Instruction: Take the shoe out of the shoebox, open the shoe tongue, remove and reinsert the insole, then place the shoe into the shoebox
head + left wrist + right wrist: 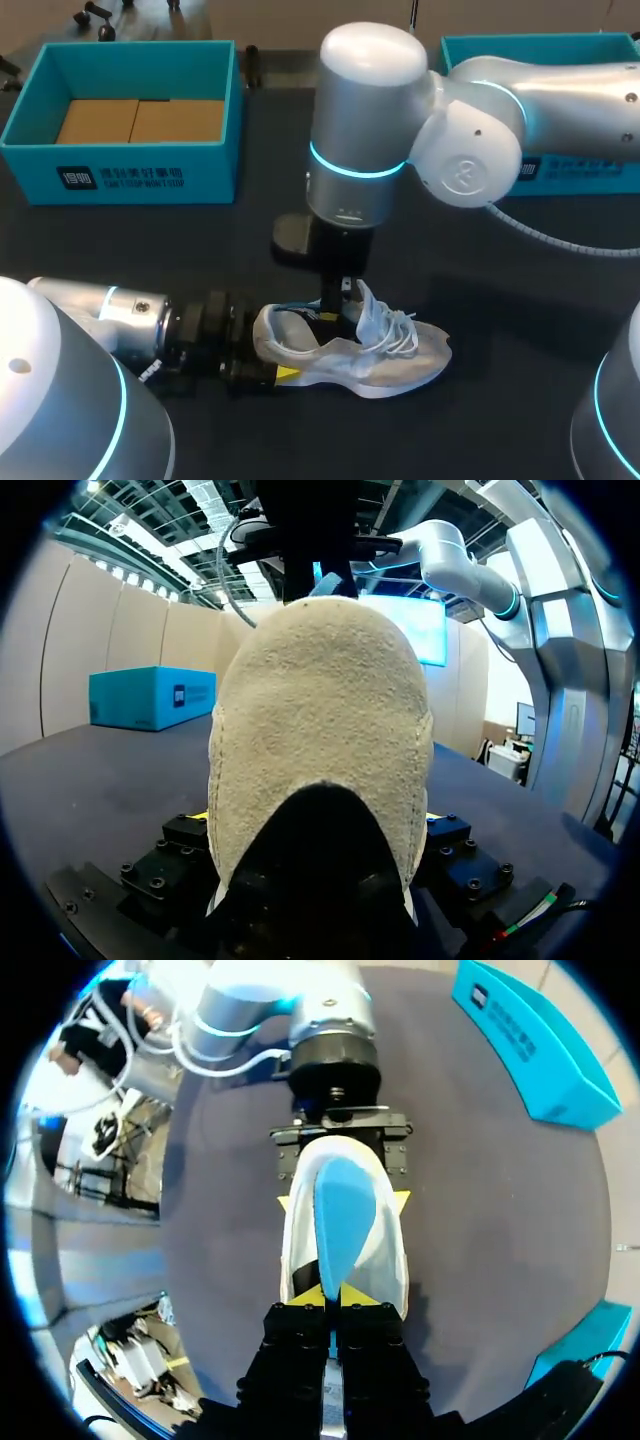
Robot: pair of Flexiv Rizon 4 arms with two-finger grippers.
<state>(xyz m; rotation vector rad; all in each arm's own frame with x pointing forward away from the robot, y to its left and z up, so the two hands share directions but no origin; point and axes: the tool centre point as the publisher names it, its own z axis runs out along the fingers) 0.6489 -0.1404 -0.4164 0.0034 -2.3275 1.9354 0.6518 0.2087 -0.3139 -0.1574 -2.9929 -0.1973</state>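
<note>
While tight in left end effector [344,1200], white shoe [392,362] (insole [343,1222]: right end effector's [332,1296] pinch)

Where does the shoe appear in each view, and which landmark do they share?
Head: the shoe lies at lower middle.
Left wrist: its heel, close up, in the left tool.
Right wrist: ahead of the right tool, which pinches its insole.
Shared landmark: the left tool on the heel.

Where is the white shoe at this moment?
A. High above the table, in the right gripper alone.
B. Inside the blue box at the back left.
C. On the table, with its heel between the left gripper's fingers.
C: the white shoe lies on the table, its heel clamped by the left gripper.
</note>
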